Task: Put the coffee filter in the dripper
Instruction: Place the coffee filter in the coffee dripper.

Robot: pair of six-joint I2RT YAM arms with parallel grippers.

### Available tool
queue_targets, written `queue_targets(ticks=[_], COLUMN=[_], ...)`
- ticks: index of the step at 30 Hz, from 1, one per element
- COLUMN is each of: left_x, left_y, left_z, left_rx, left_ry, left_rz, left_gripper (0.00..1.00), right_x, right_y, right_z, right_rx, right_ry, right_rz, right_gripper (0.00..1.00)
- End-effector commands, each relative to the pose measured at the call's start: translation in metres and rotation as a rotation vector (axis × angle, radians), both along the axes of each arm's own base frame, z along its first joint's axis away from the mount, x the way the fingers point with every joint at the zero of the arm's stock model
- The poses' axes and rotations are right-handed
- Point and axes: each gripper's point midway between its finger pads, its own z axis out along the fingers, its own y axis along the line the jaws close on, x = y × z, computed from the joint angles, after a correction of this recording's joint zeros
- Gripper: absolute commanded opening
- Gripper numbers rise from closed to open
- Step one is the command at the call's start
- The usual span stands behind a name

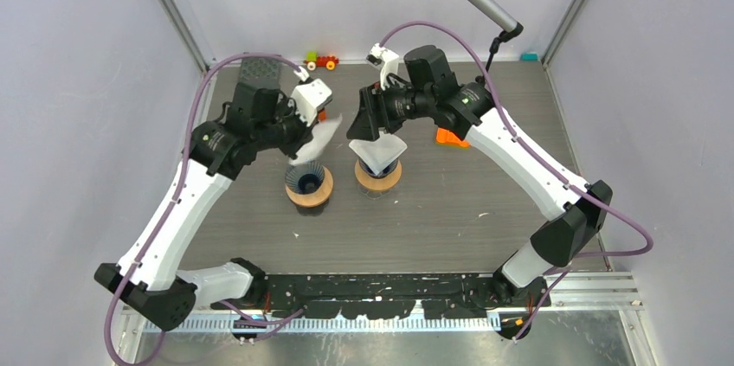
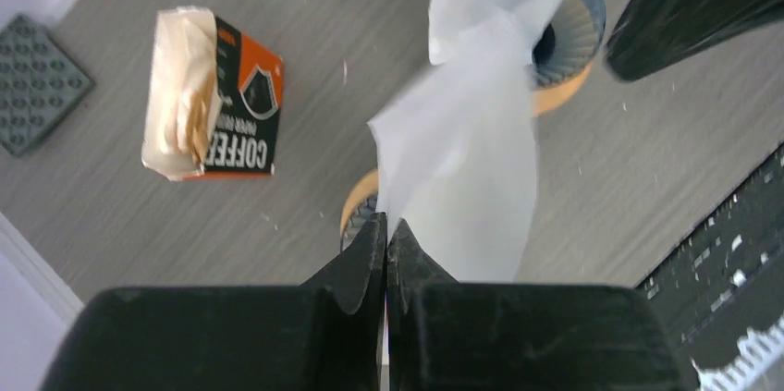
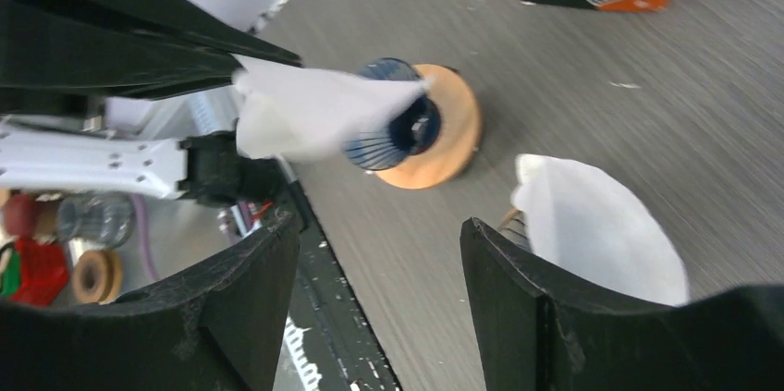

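Currently my left fingers (image 2: 370, 257) are pinched shut on a white coffee filter (image 2: 471, 160), held in the air over the blue dripper (image 1: 308, 181) on the surface (image 1: 485, 202), hiding part of its rim. My right fingers (image 3: 236, 303) gape wide above a second dripper (image 1: 378, 177), its body barely visible under its own filter (image 3: 601, 234)

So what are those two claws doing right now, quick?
The left gripper: closed, pinching a white coffee filter.
The right gripper: open, holding nothing.
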Motion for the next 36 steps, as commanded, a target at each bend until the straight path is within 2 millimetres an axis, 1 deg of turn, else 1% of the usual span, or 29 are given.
queue_targets(ticks=[1,4,6,8,9,11,17,23,28,36], left_x=[-0.031,-0.039,-0.042,-0.046,-0.047,-0.046,-0.052,-0.046,-0.039,-0.032], left_y=[0.021,0.028,0.032,0.034,0.04,0.044,0.048,0.05,0.053,0.05], left_z=[-0.016,-0.025,-0.029,-0.036,-0.046,-0.05,-0.063,-0.075,-0.084,-0.089], left_rx=[0.111,0.144,0.16,0.18,0.218,0.225,0.243,0.237,0.2,0.168], left_ry=[0.075,0.102,0.116,0.138,0.166,0.184,0.262,0.267,0.274,0.237], left_rz=[-0.077,-0.085,-0.089,-0.109,-0.117,-0.123,-0.169,-0.193,-0.2,-0.221], left_gripper=[0.0,0.0,0.0,0.0,0.0,0.0,0.0,0.0,0.0,0.0], right_x=[-0.033,-0.042,-0.043,-0.038,-0.023,-0.013,0.003,0.009,0.009,0.009], right_y=[0.012,0.019,0.022,0.023,0.024,0.025,0.03,0.039,0.045,0.061], right_z=[0.046,0.048,0.049,0.044,0.034,0.026,0.004,-0.018,-0.03,-0.047], right_rx=[0.171,0.22,0.24,0.235,0.203,0.179,0.14,0.125,0.11,0.104], right_ry=[-0.033,0.014,0.031,0.039,0.038,0.044,0.084,0.138,0.152,0.186], right_rz=[0.199,0.254,0.262,0.236,0.163,0.121,0.064,0.054,0.063,0.106], right_gripper=[0.69,0.69,0.7,0.69,0.69,0.68,0.67,0.67,0.68,0.67])
